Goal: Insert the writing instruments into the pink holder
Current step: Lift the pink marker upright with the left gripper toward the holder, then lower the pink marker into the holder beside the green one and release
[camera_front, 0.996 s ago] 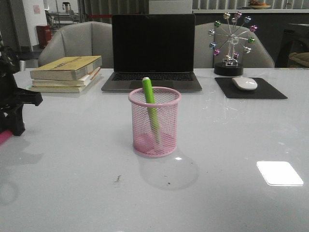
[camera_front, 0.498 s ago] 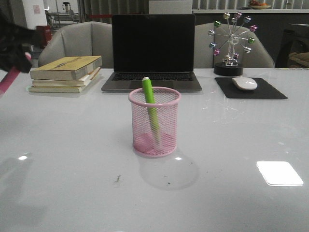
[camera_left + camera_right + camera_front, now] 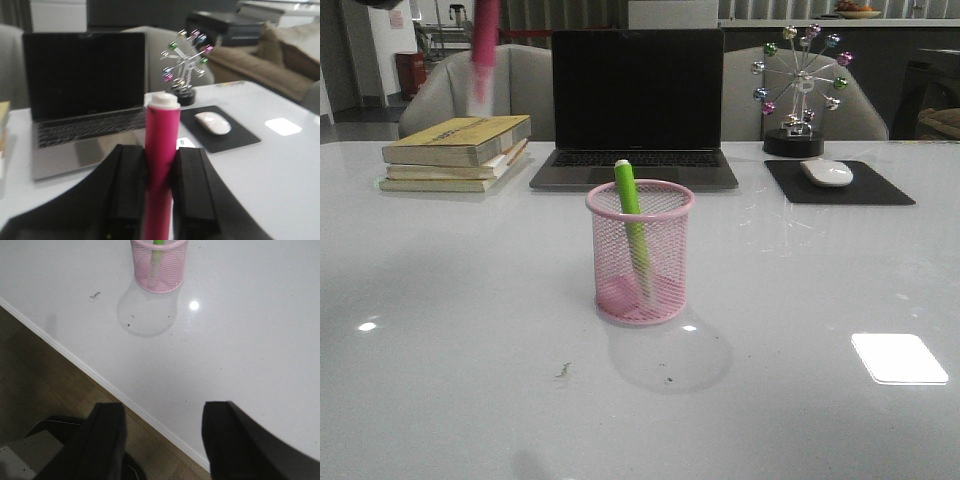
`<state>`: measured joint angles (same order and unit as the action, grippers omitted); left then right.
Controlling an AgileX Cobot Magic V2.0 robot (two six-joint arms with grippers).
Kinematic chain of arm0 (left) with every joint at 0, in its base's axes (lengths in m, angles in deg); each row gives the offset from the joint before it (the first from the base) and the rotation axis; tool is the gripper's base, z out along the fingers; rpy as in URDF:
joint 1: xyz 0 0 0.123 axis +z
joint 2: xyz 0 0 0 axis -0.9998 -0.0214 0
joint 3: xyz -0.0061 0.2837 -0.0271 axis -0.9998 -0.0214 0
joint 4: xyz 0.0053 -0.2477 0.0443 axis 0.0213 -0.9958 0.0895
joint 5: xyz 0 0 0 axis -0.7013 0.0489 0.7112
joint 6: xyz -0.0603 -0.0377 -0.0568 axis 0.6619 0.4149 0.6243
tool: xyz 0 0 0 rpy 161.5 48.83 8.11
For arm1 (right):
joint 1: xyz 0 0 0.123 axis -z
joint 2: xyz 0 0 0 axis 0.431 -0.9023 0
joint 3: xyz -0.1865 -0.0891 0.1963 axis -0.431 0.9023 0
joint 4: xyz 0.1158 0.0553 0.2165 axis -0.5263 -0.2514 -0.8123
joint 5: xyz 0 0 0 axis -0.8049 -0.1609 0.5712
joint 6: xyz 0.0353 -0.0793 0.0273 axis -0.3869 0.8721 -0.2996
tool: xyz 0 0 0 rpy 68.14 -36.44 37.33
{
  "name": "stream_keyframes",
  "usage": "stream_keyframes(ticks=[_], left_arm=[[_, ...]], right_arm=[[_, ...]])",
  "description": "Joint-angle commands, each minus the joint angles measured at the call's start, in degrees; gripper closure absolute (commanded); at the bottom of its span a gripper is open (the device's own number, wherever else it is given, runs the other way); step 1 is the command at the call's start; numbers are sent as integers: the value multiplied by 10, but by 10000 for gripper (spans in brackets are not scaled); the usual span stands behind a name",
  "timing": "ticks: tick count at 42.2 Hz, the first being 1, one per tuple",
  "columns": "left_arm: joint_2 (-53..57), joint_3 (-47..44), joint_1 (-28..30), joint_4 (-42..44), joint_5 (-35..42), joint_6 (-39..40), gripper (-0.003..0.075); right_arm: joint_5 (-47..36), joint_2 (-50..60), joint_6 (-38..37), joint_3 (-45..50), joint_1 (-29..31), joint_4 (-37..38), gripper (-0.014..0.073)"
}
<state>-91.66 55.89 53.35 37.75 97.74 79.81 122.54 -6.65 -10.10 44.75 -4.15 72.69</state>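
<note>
The pink holder (image 3: 640, 253) stands at the middle of the table, upright, with the lime green marker (image 3: 630, 210) leaning inside it and poking above the rim. The magenta marker (image 3: 484, 50) hangs blurred at the top left of the front view, white end down, high above the books. My left gripper (image 3: 161, 157) is shut on the magenta marker (image 3: 161, 150), white end pointing away from the wrist. My right gripper (image 3: 162, 412) is open with nothing in it, back over the table's near edge; the holder (image 3: 159, 266) and green marker (image 3: 158, 242) lie far ahead of it.
A stack of books (image 3: 460, 152) lies at the back left, an open laptop (image 3: 636, 110) behind the holder, a ferris-wheel ornament (image 3: 800, 90) and a mouse (image 3: 827, 172) on a black pad (image 3: 838, 183) at the back right. The table edge (image 3: 100, 380) drops to the floor.
My left arm has risen from the table's left edge to the top of the front view, carrying the magenta marker up and to the right. The holder and green marker have not moved.
</note>
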Motion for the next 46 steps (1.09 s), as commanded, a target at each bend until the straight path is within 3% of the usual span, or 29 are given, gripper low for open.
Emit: stream_keyframes(ticks=[1, 13, 16, 26, 33, 46], left_arm=[[-16, 13, -40, -5, 143, 1, 629], [-168, 15, -99, -3, 420, 1, 629], [-202, 24, -100, -2, 447, 3, 629], [-281, 78, -99, -2, 437, 5, 629], [-300, 88, -99, -2, 383, 5, 625], [-300, 88, -99, -2, 344, 5, 344]], right_arm=[[-29, 3, 3, -15, 3, 2, 140], [-29, 3, 3, -15, 3, 2, 140], [-29, 3, 3, -15, 3, 2, 140], [-29, 3, 3, -15, 3, 2, 140], [-29, 3, 3, -15, 3, 2, 140], [-29, 3, 3, -15, 3, 2, 140]])
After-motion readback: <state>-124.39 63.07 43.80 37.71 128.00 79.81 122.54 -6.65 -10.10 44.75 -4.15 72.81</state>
